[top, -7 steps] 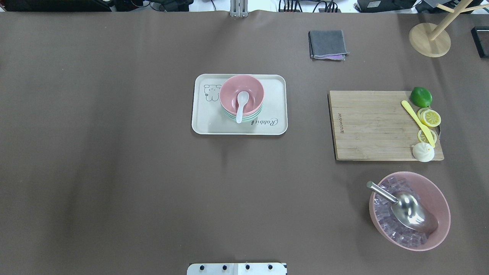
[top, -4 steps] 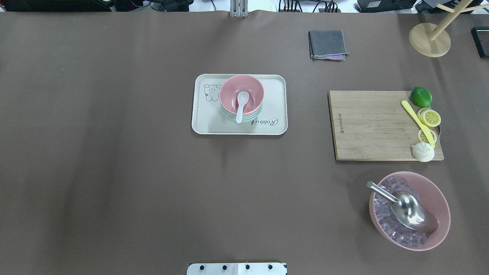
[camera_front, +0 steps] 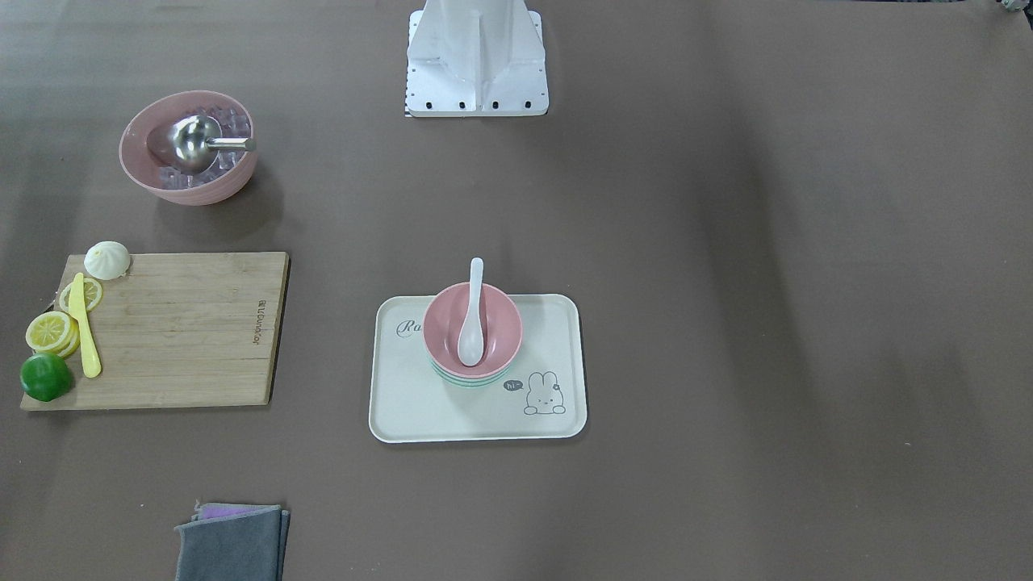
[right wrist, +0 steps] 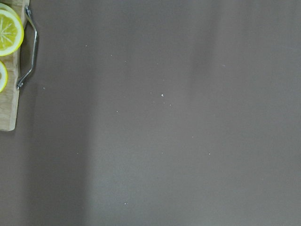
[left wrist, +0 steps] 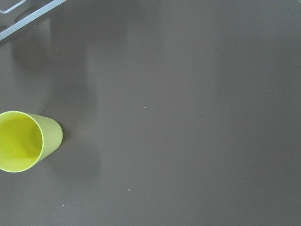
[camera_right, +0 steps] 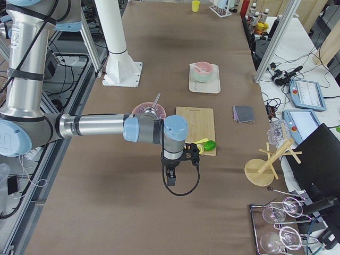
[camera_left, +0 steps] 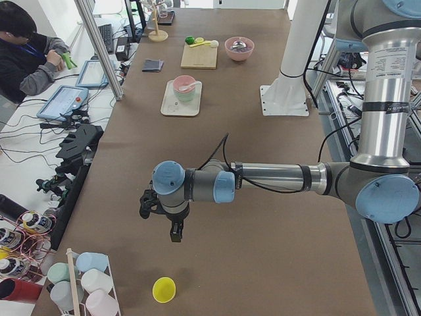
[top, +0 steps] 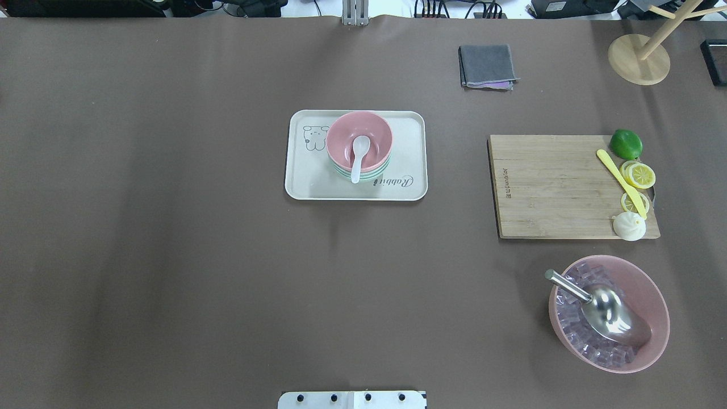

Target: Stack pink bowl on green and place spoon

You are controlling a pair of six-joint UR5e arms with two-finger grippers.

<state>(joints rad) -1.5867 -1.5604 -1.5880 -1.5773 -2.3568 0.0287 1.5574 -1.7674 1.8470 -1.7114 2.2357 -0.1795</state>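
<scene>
The pink bowl [top: 376, 135] sits on the green bowls [top: 372, 175] with the spoon [top: 358, 156] inside, so I think the left gripper [camera_left: 175, 236] and right gripper [camera_right: 169, 181], whose fingers I cannot tell are spread or pressed together, should not go near.

Both arms stretched out level; left end effector [camera_left: 175, 234], right end effector [camera_right: 170, 179] point down, aperture unclear.

Room around the long brown worktop [top: 170, 255].
Matte brown sheet covers it, evenly lit with soft shadows. Beside it runs a white side bench [camera_left: 26, 158] strewn with cables; an aluminium post [camera_left: 100, 49] rises at its edge.
</scene>
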